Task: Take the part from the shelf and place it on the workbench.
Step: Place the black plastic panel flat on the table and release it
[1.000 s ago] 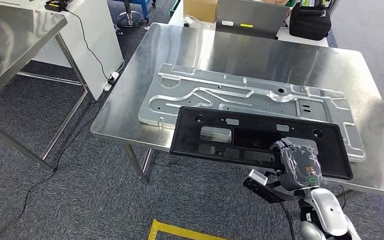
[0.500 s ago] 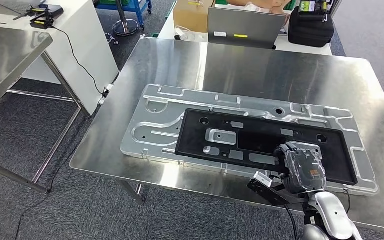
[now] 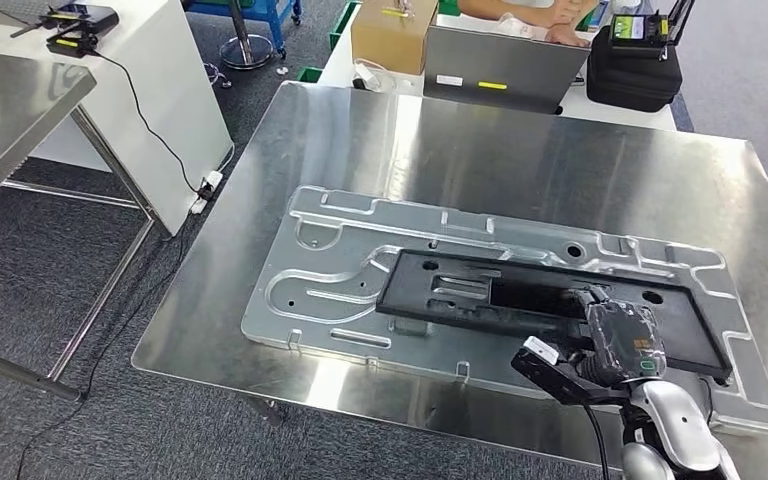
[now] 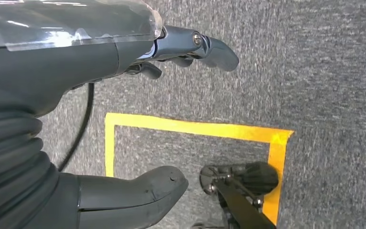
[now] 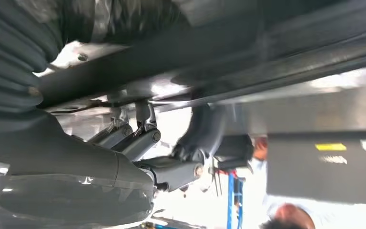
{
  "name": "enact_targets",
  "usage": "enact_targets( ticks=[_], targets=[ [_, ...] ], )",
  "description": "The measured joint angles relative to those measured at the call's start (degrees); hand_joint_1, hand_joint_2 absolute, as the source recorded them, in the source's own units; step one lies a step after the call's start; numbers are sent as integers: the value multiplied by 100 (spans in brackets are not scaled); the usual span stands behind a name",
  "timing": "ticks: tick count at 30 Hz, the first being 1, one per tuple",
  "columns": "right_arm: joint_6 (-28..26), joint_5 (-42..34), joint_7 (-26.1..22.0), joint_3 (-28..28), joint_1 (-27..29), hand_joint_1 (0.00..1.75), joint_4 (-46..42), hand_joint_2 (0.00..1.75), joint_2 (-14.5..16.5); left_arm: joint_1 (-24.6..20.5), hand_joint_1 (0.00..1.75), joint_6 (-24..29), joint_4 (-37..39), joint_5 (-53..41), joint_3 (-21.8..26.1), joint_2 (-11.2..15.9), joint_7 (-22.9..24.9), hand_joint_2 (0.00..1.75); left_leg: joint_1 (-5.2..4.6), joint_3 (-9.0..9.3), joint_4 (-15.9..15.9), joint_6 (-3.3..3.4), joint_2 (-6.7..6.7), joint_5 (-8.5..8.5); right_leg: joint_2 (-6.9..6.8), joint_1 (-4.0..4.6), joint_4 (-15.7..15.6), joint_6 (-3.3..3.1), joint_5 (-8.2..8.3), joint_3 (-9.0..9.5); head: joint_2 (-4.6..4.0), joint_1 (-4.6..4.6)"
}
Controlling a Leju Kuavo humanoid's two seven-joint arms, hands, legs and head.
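The part is a long black plastic panel [image 3: 490, 295] with cut-outs. My right hand [image 3: 625, 340] grips its near right edge and holds it low and nearly flat over a silver pressed metal plate [image 3: 330, 270] lying on the steel workbench [image 3: 520, 150]. In the right wrist view the fingers [image 5: 143, 138] curl around the panel's dark edge [image 5: 248, 52]. Whether the panel touches the plate I cannot tell. My left hand [image 4: 66, 62] hangs over the carpet with thumb and fingers apart, holding nothing.
A grey case [image 3: 500, 60], a cardboard box [image 3: 392, 30] and a black bag [image 3: 632, 60] stand behind the workbench, where a person's arms [image 3: 530, 10] show. A second steel table [image 3: 10, 110] and a white cabinet [image 3: 150, 100] are at the left. Yellow floor tape [image 4: 190, 129] lies below.
The camera has come closer to the workbench. The black panel has gone from overhanging the bench's front edge to lying flatter over the silver plate, still held by my right hand.
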Motion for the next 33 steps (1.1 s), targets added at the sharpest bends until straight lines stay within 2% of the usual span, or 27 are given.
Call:
enact_targets(
  ticks=[1, 2, 3, 5, 7, 8, 9, 11, 12, 13, 14, 15, 17, 18, 19, 22, 23, 24, 25, 27, 28, 29, 30, 31, 33],
  targets=[
    [18, -5, 4, -22, -9, 0, 34, 0, -6, 2, 0, 11, -1, 1, -6, -2, 11, 175, 18, 25, 30, -40, -5, -45, -11, -28, -357, 34, 245, 113, 0, 0],
    [27, -9, 5, -42, -22, 0, 70, 0, -9, -2, 0, 24, -8, 2, -11, 2, 17, 131, 23, 35, 75, -84, -11, -86, -16, -30, -678, 48, 414, 217, 0, 0],
    [33, -13, 5, -58, -32, 0, 100, 0, -13, -8, 0, 35, -15, 3, -17, 4, 20, 87, 21, 33, 106, -126, -17, -115, -16, -25, -883, 31, 496, 282, 0, -1],
    [40, -16, 7, -74, -38, 0, 151, 0, -20, -13, 0, 49, -32, 10, -22, 9, 21, 0, 3, 19, 130, -187, -24, -134, -6, 10, -959, -56, 475, 283, 0, -3],
    [48, -23, 7, -87, -36, 0, 171, 0, -23, -4, 0, 51, -37, 28, -24, 5, 21, 0, 16, 19, 147, -237, -13, -171, -3, 9, -959, -160, 476, 283, 0, -3],
    [54, -27, 7, -93, -37, 0, 175, 0, -24, -4, 0, 50, -38, 38, -24, 4, 22, 0, 26, -17, 252, -259, 2, -253, -8, 10, -970, -209, 479, 294, 0, -3],
    [59, -30, 7, -97, -36, 0, 179, 0, -23, -4, 0, 50, -39, 44, -24, 4, 22, 0, 34, -108, 475, -275, 14, -395, -16, 12, -981, -252, 481, 308, 0, -4],
    [73, -33, 7, -99, -23, 0, 200, 0, -23, 0, 0, 49, -42, 46, -24, 4, 28, 0, 36, -438, 1214, -289, 32, -770, -31, 40, -984, -306, 470, 323, 0, -4],
    [79, -38, 7, -99, -9, 0, 218, 0, -23, 10, 0, 44, -43, 50, -24, 4, 35, 0, 35, -602, 1571, -288, 32, -907, -38, 59, -980, -320, 470, 328, 0, -4],
    [85, -46, 7, -99, 5, 0, 237, 0, -23, 21, 0, 34, -43, 56, -24, 4, 44, 0, 32, -695, 1773, -278, 32, -952, -41, 80, -976, -330, 470, 333, 0, -4],
    [86, -58, 5, -100, 19, 0, 255, 0, -22, 31, 0, 5, -44, 74, -23, 4, 50, 0, 26, -685, 1761, -254, 32, -890, -41, 100, -971, -338, 472, 339, 0, -4],
    [83, -73, 1, -103, 29, 0, 268, 0, -22, 38, 0, -35, -44, 97, -22, 4, 45, 0, 12, -561, 1520, -214, 32, -733, -38, 119, -967, -343, 474, 347, 0, -4],
    [74, -104, -18, -113, 38, 0, 283, 0, -20, 36, 0, -129, -51, 149, -20, 14, 12, 0, -36, -161, 739, -91, 30, -384, -29, 154, -963, -341, 468, 355, 0, -3],
    [68, -117, -29, -118, 39, 0, 289, 0, -20, 32, 0, -158, -55, 163, -20, 18, -6, 0, -58, -13, 435, -45, 30, -279, -25, 167, -958, -331, 467, 350, 0, -2],
    [63, -126, -40, -124, 42, 0, 296, 0, -18, 33, 0, -179, -59, 170, -19, 23, -18, 0, -75, 65, 264, -17, 29, -237, -25, 170, -956, -314, 472, 341, 0, -2],
    [50, -141, -64, -141, 63, 0, 314, 0, -9, 50, 0, -214, -73, 172, -10, 25, -29, 0, -75, 78, 148, 2, 35, -177, -26, 151, -967, -228, 488, 329, 0, -3],
    [46, -145, -67, -148, 69, 0, 316, 0, -7, 52, 0, -223, -77, 172, -7, 24, -29, 0, -60, 78, 101, 20, 42, -134, -26, 146, -935, -198, 429, 318, 0, -2],
    [43, -146, -67, -155, 73, 0, 316, 0, -7, 52, 0, -232, -78, 172, -3, 23, -31, 0, -43, 67, 54, 41, 51, -85, -25, 144, -822, -171, 295, 279, 0, -1],
    [39, -146, -68, -161, 78, 0, 318, 0, -6, 49, 0, -240, -79, 172, 2, 22, -32, 0, -32, 42, 24, 57, 60, -42, -26, 131, -588, -146, 79, 198, 0, 0],
    [37, -146, -69, -163, 99, 0, 320, 0, -5, 48, 0, -256, -79, 172, 13, 22, -33, 0, -37, -47, 24, 79, 68, 25, -26, 108, 95, -102, -385, -30, 0, 0],
    [37, -146, -69, -161, 113, 0, 324, 0, -4, 50, 0, -262, -79, 172, 19, 22, -33, 0, -39, -101, 33, 75, 71, 59, -27, 95, 372, -81, -511, -100, 0, 0],
    [37, -146, -70, -160, 124, 0, 327, 0, -4, 51, 0, -266, -79, 172, 25, 22, -33, 0, -38, -155, 44, 66, 73, 94, -27, 81, 473, -63, -512, -85, 0, 0],
    [37, -146, -71, -158, 130, 0, 330, 0, -3, 52, 0, -269, -79, 172, 30, 21, -33, 0, -33, -211, 61, 52, 74, 128, -28, 68, 367, -48, -400, 32, 0, 0],
    [37, -146, -72, -156, 132, 0, 333, 0, -3, 52, 0, -270, -79, 171, 34, 18, -33, 0, -26, -268, 83, 31, 74, 161, -29, 50, 60, -34, -218, 256, 0, 1],
    [35, -143, -80, -152, 130, 0, 335, 0, -3, 50, 0, -273, -81, 170, 43, 13, -33, 0, -21, -362, 136, -31, 67, 228, -22, 38, -726, -32, 12, 755, 0, -1]
  ],
)
